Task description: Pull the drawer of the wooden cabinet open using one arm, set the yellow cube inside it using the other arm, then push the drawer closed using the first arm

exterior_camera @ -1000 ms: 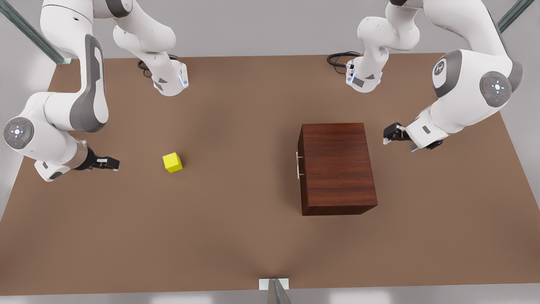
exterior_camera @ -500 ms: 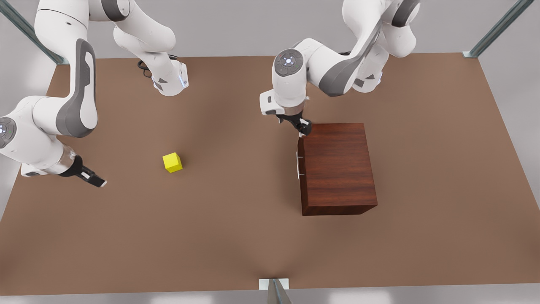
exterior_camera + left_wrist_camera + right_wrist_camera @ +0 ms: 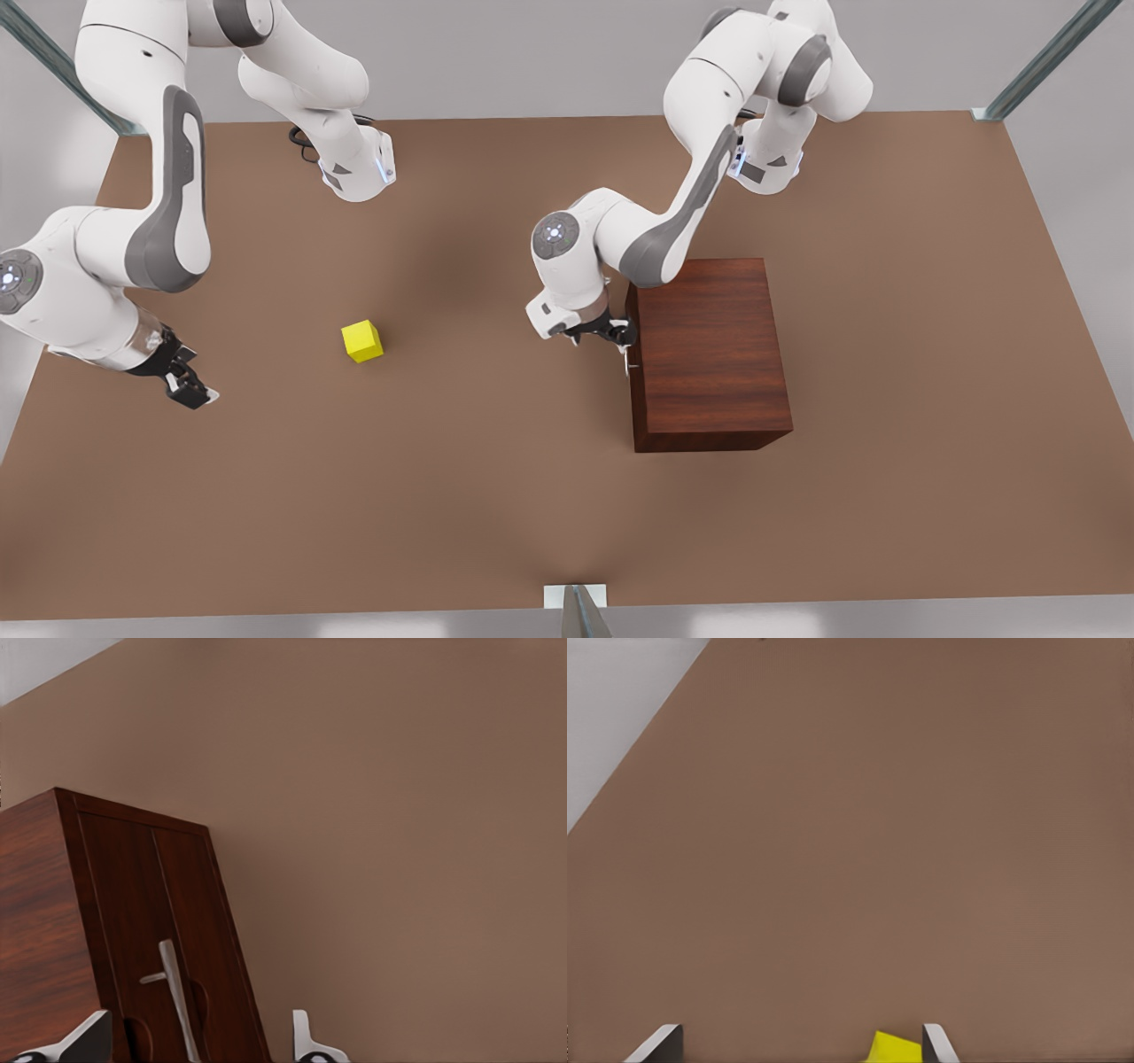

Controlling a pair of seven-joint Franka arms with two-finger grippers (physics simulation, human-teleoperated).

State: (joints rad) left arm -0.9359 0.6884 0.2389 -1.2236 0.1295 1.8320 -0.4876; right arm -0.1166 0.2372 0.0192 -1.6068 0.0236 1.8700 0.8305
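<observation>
Front view puts my left jaws (image 3: 614, 335) right at the cabinet (image 3: 709, 354) front, on the side that faces the front view's left, at the drawer (image 3: 151, 930) handle (image 3: 177, 997). From my left wrist I see the jaws spread wide with the silver bar between the fingertips (image 3: 306, 1041), not yet clamped. The drawer sits flush, unopened. My right jaws (image 3: 182, 383) hang low over the desk (image 3: 496, 496) near its edge at the front view's left, spread apart and empty, well apart from the cube (image 3: 362, 341), which rests on the bare desk. I judge the task barely begun: grip and pull are next, then picking the cube, dropping it in, and pushing shut all remain.
</observation>
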